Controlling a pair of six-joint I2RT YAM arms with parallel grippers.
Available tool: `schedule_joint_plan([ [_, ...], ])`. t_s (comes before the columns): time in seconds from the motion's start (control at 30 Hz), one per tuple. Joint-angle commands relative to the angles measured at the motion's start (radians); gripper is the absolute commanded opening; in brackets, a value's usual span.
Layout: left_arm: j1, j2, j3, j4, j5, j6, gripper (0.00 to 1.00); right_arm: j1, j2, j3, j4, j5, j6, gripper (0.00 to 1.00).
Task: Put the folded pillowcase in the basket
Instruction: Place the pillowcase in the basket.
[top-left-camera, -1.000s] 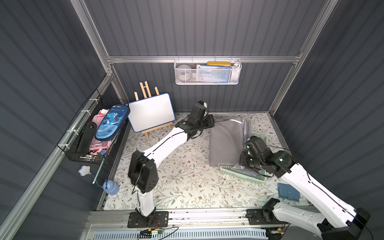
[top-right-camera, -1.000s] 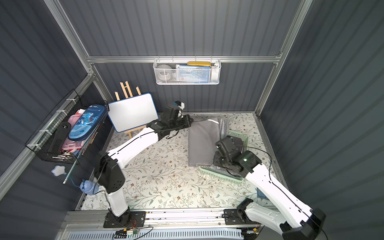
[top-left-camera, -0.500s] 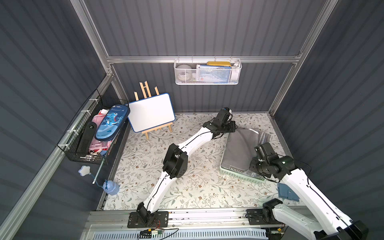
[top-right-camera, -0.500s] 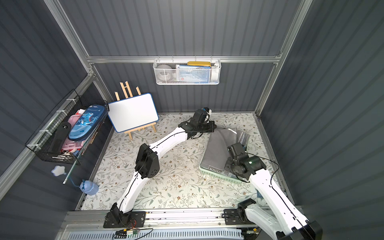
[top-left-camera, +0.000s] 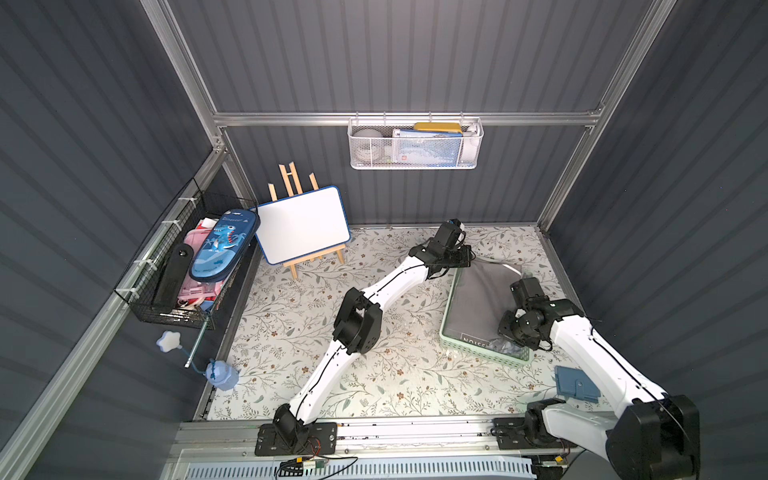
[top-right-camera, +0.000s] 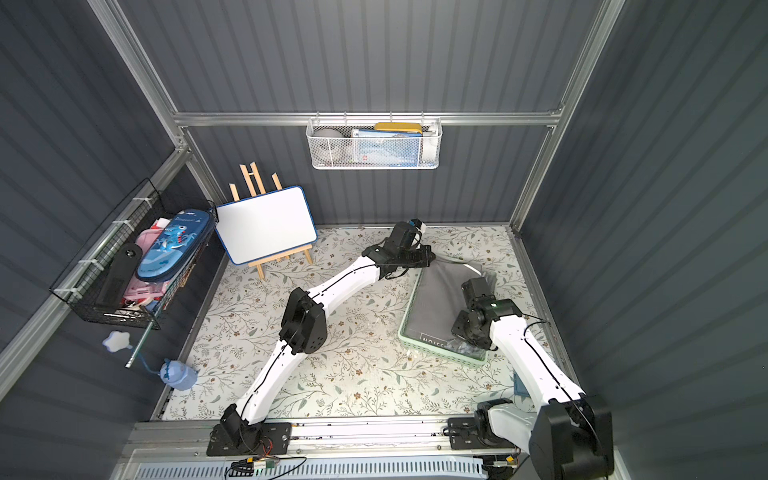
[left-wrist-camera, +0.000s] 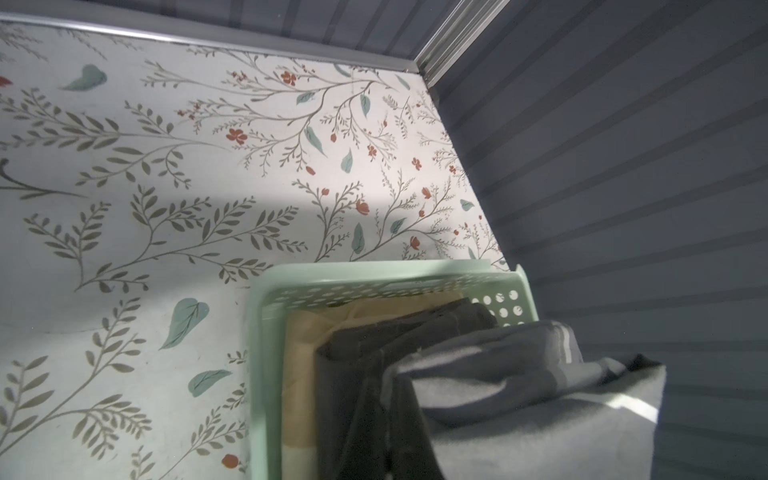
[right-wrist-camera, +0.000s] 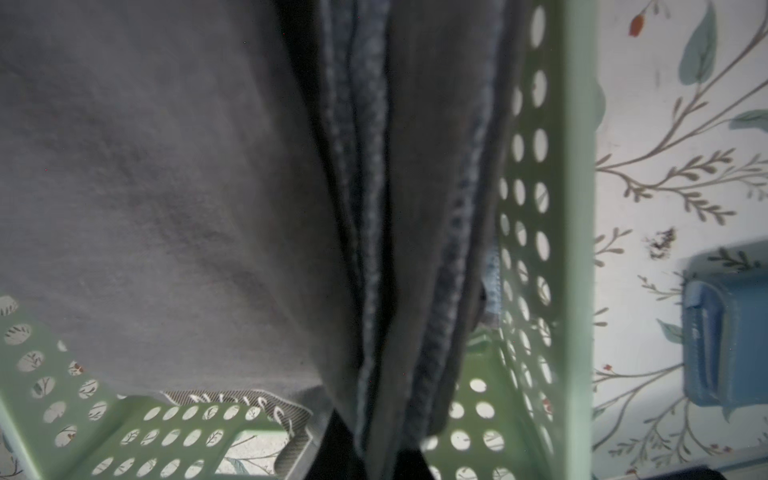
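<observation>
Grey folded pillowcase (top-left-camera: 478, 299) is seen inside the mint basket (top-left-camera: 444, 332), far right on the table (top-left-camera: 316, 316), with its far end raised above the far rim. The far corner is pinched by the left gripper (top-left-camera: 467, 262), jaws closed on the cloth. The near right edge is clamped by the right gripper (top-left-camera: 508, 341), jaws likewise closed. A beige cloth (left-wrist-camera: 303, 353) is seen underneath. A blue wallet (top-left-camera: 575, 384) lies just near-right of the basket.

Pillowcase (top-left-camera: 478, 291) in basket (top-left-camera: 478, 348), wallet (top-left-camera: 575, 383) before basket, whiteboard (top-left-camera: 301, 224) on easel (top-left-camera: 289, 179) behind left.
</observation>
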Motion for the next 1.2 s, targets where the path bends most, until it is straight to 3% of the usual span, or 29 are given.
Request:
schedule_joint_plan([
  [0.0,0.012,0.042,0.027,0.036,0.018,0.024,0.0,-0.006,0.005,-0.02,-0.005,-0.017,-0.007,0.0],
  [0.07,0.012,0.048,0.022,0.049,0.017,0.027,0.0,-0.013,0.012,-0.023,0.003,-0.009,-0.012,0.0],
  [0.13,0.013,0.053,0.034,0.046,0.007,0.027,0.09,-0.029,0.027,-0.022,0.001,-0.011,-0.016,0.0],
  [0.17,0.012,0.051,0.031,0.049,0.002,0.027,0.19,-0.035,0.028,-0.023,0.001,-0.006,-0.017,0.0],
  [0.27,0.012,0.033,0.017,0.065,0.012,0.031,0.63,-0.048,0.078,-0.019,-0.003,0.001,-0.017,0.33],
  [0.33,0.012,-0.001,-0.019,0.105,0.026,0.031,0.81,-0.048,0.088,-0.015,-0.008,0.013,-0.012,0.46],
  [0.37,0.013,-0.02,-0.037,0.128,0.013,0.031,0.96,-0.048,0.088,-0.017,-0.011,0.017,-0.009,0.49],
  [0.4,0.013,-0.044,-0.052,0.144,0.002,0.032,0.99,-0.048,0.08,-0.018,-0.011,0.027,-0.002,0.53],
  [0.67,0.003,-0.287,-0.193,0.21,-0.055,0.047,1.0,-0.047,-0.105,0.032,-0.083,0.09,0.017,0.59],
  [0.73,0.004,-0.355,-0.271,0.22,-0.106,0.074,0.99,-0.047,-0.159,0.062,-0.117,0.102,0.01,0.59],
  [0.87,0.006,-0.482,-0.523,0.331,-0.092,0.083,0.99,-0.045,-0.217,0.078,-0.071,0.105,0.008,0.55],
  [0.93,0.004,-0.551,-0.668,0.396,-0.133,0.057,1.0,-0.045,-0.208,0.067,0.014,0.075,0.011,0.46],
  [1.07,-0.006,-0.711,-0.991,0.624,-0.151,-0.029,0.97,-0.045,-0.091,0.124,0.126,0.008,0.004,0.05],
  [1.1,-0.006,-0.737,-1.073,0.654,-0.153,-0.054,0.95,-0.045,-0.048,0.156,0.144,0.0,-0.003,0.0],
  [1.17,-0.006,-0.766,-1.139,0.689,-0.158,-0.072,0.92,-0.044,0.043,0.218,0.19,-0.028,-0.019,0.0],
])
